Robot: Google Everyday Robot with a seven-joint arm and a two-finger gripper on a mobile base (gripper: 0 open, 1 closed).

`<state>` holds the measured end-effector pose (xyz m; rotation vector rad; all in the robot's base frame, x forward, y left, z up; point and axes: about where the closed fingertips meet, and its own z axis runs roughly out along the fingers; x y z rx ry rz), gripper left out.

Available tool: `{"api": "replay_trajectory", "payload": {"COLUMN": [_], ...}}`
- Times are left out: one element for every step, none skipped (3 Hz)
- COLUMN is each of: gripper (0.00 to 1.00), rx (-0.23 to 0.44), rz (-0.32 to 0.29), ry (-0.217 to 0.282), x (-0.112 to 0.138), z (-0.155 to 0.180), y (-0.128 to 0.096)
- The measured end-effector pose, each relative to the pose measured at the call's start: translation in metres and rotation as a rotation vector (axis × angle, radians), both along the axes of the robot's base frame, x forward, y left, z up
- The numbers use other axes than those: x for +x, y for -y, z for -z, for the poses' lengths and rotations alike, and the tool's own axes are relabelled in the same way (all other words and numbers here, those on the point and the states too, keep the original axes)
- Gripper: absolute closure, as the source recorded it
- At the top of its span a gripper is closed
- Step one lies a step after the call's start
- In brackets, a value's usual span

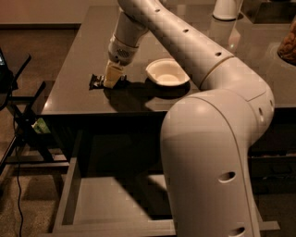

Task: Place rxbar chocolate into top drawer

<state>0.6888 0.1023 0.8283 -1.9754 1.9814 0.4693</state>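
The rxbar chocolate (96, 81) is a small dark-wrapped bar lying flat near the front left of the dark desk top (78, 60). My gripper (112, 77) points down at a tilt onto the bar's right end and covers that part; only the bar's left end shows. The top drawer (106, 199) is pulled open below the desk's front edge, with a pale grey bottom and low sides. My arm's large white body hides the drawer's right half.
A white bowl (167, 73) sits on the desk just right of the gripper. A white object (225, 8) stands at the back, and a brown item (289, 41) at the right edge. A black folding stand (21, 115) is left of the desk.
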Motion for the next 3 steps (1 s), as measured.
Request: {"api": "replay_trajectory", "payload": {"gripper": [1.00, 1.00, 1.00], "rx": [0.000, 0.000, 0.043], "rz": [0.000, 0.000, -0.019], "ry": [0.000, 0.001, 0.038], "x": [0.000, 0.000, -0.039], "z": [-0.009, -0.015, -0.010], "y": [0.000, 0.000, -0.004]}}
